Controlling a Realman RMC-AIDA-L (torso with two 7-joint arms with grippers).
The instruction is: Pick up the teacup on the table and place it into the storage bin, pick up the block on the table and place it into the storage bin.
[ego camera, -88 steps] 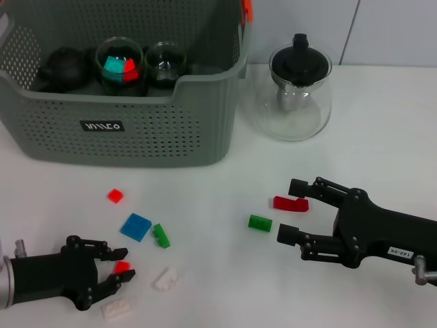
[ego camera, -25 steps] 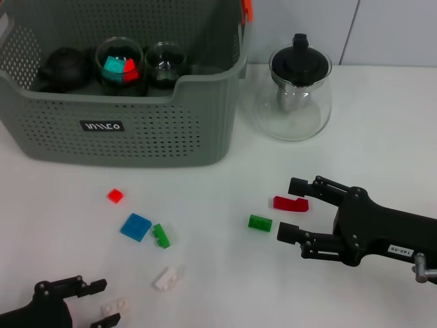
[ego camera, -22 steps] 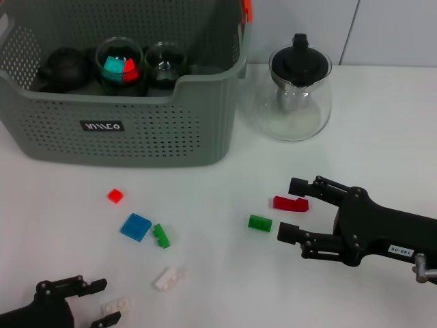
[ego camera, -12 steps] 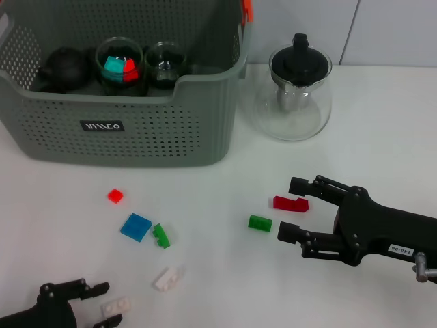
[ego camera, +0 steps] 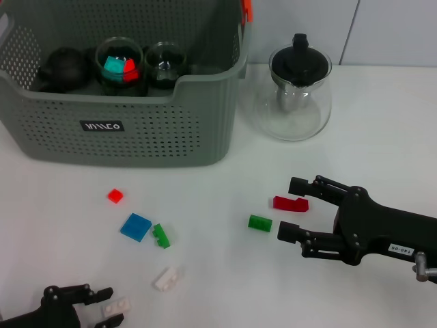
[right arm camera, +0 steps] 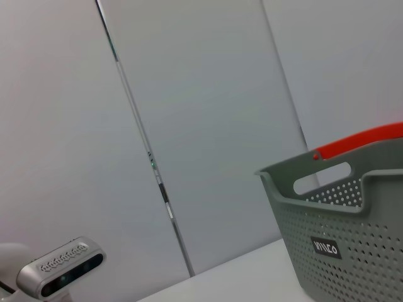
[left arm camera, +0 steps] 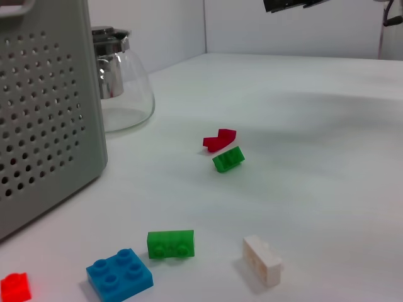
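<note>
While hidden overhead, storage bin's handle slot shows.

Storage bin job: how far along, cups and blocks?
Done: the storage bin holds glass cups, one with teal and red blocks in it. In hand: nothing; the left pincer is open by the white block, the right pincer open near the red block and green block. Left: all seven loose blocks.

The head view's lower edge cuts off the black left gripper; the large grey-green perforated plastic storage bin loses its far side.
</note>
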